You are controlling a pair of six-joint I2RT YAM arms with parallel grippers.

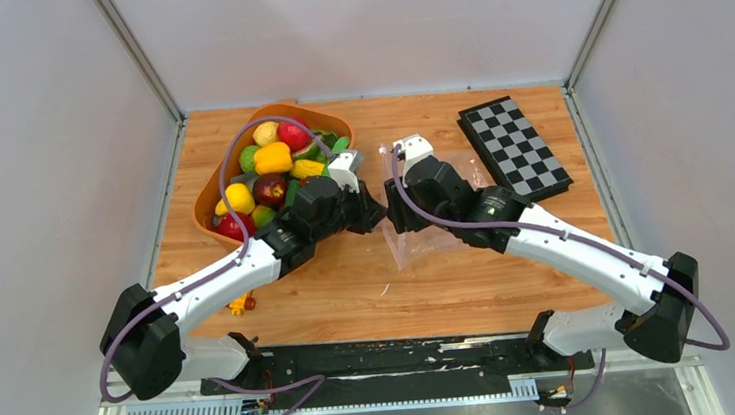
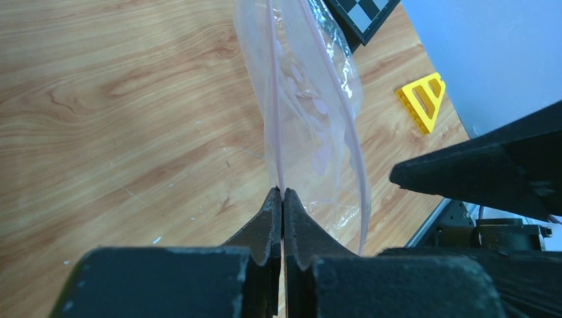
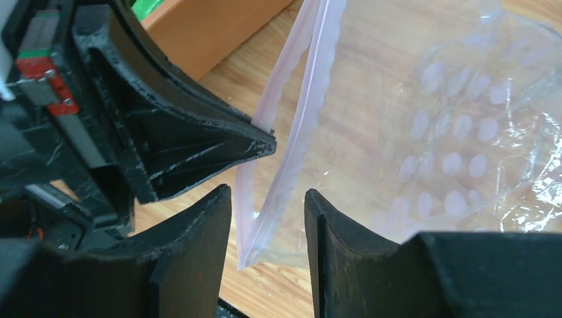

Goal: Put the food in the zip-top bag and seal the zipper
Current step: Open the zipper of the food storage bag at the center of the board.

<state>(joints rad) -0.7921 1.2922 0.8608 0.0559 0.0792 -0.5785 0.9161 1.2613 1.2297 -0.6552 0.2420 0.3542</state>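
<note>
The zip-top bag [image 1: 434, 239] is seen hanging over the worktop [image 1: 351, 289] to the right of the orange tub [image 1: 279, 107], near it but apart from it. It is clear and crinkled, and the wood grain is seen through it. The zipper [image 2: 273, 99] is seen as two pinkish strips parted from each other, so the mouth gapes on the side turned toward the tub.

One strip is grasped by the left claw [image 2: 283, 193], whose fingers are pressed flat together on it. The other strip is seen running down between the fingers of the right claw [image 3: 268, 205], which is released: its fingers are spread, and whether either one touches the plastic cannot be told. Both claws are met at the bag's mouth, just right of the tub's near end.

The food [image 1: 270, 171] is heaped inside the tub; a yellow pepper [image 1: 272, 158] is seen near the top of the heap among red, green and dark pieces. Part of the heap is hidden by the left arm and its cable.

A checkerboard [image 1: 516, 147] is laid flat on the worktop further right of the tub, beyond the bag.
</note>
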